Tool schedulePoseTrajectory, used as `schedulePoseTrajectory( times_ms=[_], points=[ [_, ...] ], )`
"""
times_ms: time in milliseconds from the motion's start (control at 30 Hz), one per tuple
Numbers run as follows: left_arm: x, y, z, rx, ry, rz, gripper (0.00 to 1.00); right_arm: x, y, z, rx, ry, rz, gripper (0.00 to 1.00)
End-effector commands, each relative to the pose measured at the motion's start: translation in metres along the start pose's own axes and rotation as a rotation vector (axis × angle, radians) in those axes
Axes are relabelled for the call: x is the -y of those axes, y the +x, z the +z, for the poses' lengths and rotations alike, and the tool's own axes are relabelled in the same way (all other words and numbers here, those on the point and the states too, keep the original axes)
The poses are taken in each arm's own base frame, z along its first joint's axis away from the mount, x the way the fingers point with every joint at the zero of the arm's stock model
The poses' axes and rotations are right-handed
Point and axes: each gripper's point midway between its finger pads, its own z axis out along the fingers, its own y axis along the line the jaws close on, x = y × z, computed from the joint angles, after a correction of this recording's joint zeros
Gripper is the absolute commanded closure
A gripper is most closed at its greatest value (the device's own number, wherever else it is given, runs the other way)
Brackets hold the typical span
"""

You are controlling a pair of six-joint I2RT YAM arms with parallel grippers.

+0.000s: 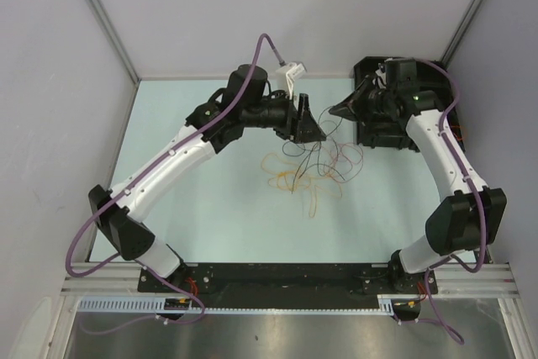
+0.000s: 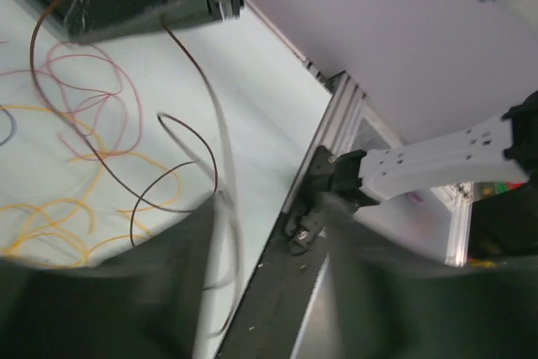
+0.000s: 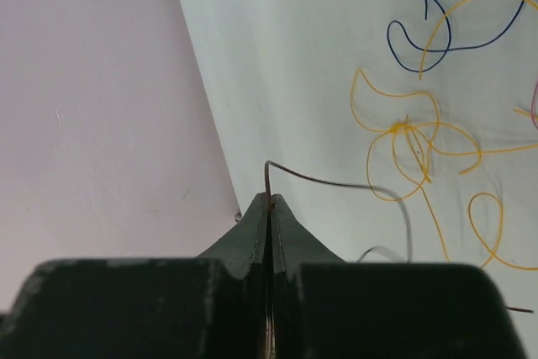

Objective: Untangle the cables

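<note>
The cables [image 1: 313,166] lie in a loose tangle at mid-table: orange and yellow loops [image 1: 282,176], dark and reddish strands to their right. My right gripper [image 1: 338,110] is shut partway along a dark red cable [image 3: 336,181], which arcs out from the closed tips [image 3: 270,199]. Yellow loops [image 3: 403,136] and a blue cable [image 3: 420,35] lie on the table beyond. My left gripper [image 1: 308,124] hovers just left of the right one, above the tangle. In the left wrist view it [image 2: 269,216] is open; a blurred cable [image 2: 220,208] hangs beside its left finger.
A black box [image 1: 378,128] stands at the back right, close behind the right gripper. A small white object [image 1: 291,73] sits on the left gripper's wrist. Grey walls close in the left, back and right sides. An aluminium rail [image 1: 277,308] runs along the front.
</note>
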Motion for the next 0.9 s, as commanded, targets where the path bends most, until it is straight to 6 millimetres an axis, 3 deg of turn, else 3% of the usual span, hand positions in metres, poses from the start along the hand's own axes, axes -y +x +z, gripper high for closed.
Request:
schedulePoseTrajectory(
  times_ms=[0,33,67,100,133,167,200,333,433,467,600,867],
  points=[
    [0.005,0.001,-0.027,0.050,-0.049,0.030,0.14,-0.051,-0.040,-0.034,0.113,-0.110,-0.112,1.00],
    [0.003,0.004,-0.030,0.052,-0.064,0.031,0.03,-0.058,-0.048,-0.042,0.137,-0.120,-0.147,1.00],
    [0.008,0.004,-0.042,0.074,-0.070,0.043,0.00,-0.063,-0.055,-0.049,0.162,-0.123,-0.161,1.00],
    [0.005,0.008,-0.044,0.076,-0.085,0.042,0.00,-0.059,-0.066,-0.054,0.180,-0.107,-0.154,1.00],
    [-0.004,0.018,-0.045,0.067,-0.111,0.031,0.00,-0.077,-0.076,-0.070,0.226,-0.139,-0.198,1.00],
    [0.000,0.019,-0.054,0.087,-0.117,0.033,0.00,-0.080,-0.082,-0.076,0.242,-0.140,-0.204,1.00],
    [-0.008,0.032,-0.053,0.067,-0.135,0.015,0.00,-0.080,-0.089,-0.079,0.254,-0.135,-0.204,1.00],
    [-0.010,0.047,-0.066,0.092,-0.149,-0.018,0.00,-0.102,-0.119,-0.113,0.350,-0.162,-0.248,1.00],
    [-0.011,0.055,-0.076,0.103,-0.164,-0.022,0.00,-0.108,-0.137,-0.125,0.391,-0.176,-0.256,1.00],
    [-0.015,0.055,-0.079,0.115,-0.193,-0.018,0.00,-0.122,-0.140,-0.138,0.418,-0.211,-0.277,1.00],
    [-0.019,0.053,-0.089,0.131,-0.240,0.014,0.00,-0.144,-0.167,-0.168,0.506,-0.286,-0.281,1.00],
    [-0.028,0.043,-0.095,0.128,-0.309,0.081,0.00,-0.160,-0.221,-0.238,0.744,-0.407,-0.307,1.00]
  ],
)
